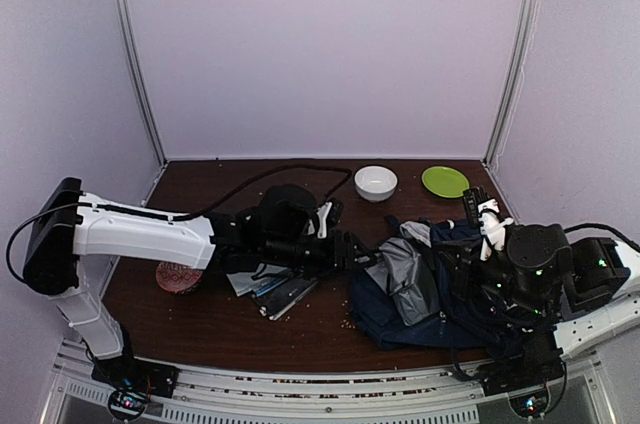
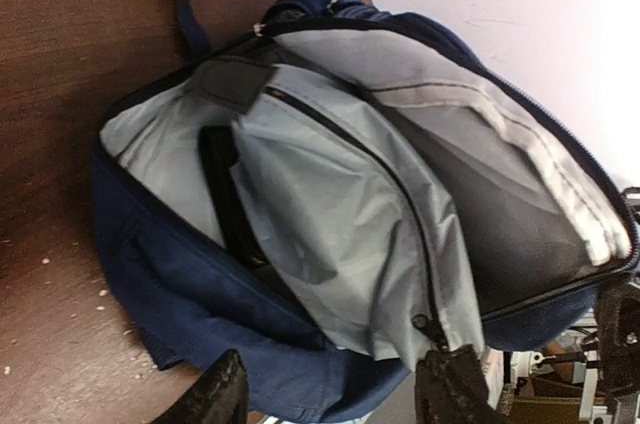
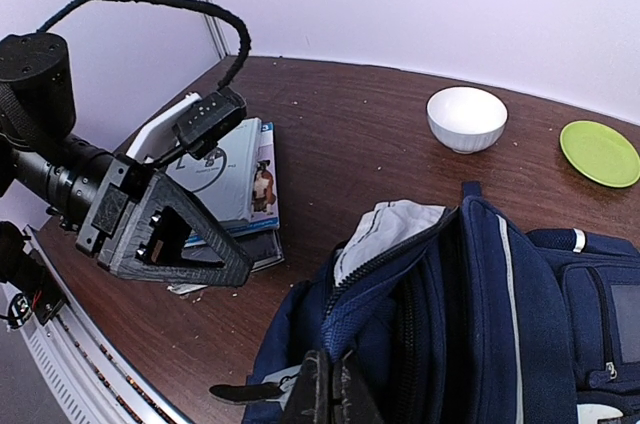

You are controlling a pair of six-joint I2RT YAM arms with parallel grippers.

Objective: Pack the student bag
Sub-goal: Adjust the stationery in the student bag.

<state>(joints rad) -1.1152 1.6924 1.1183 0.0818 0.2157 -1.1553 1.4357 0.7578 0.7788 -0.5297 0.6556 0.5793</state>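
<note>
The student bag (image 1: pixel 385 319) lies open on the right half of the table, navy with a pale grey lining (image 2: pixel 330 214). My left gripper (image 2: pixel 335 399) is open at the bag's mouth, its two dark fingers spread over the blue rim, nothing between them. A flat black item (image 2: pixel 222 194) sits inside the main compartment. In the top view the left gripper (image 1: pixel 350 249) hangs just left of the bag. My right gripper (image 3: pixel 333 389) is shut on the bag's blue zipper edge (image 3: pixel 400 294), holding that side up.
A stack of books (image 1: pixel 275 284) lies under the left arm, also in the right wrist view as the books (image 3: pixel 225 179). A white bowl (image 1: pixel 375 182) and a green plate (image 1: pixel 445 181) stand at the back. A red round item (image 1: pixel 178 276) sits at the left. Crumbs dot the table.
</note>
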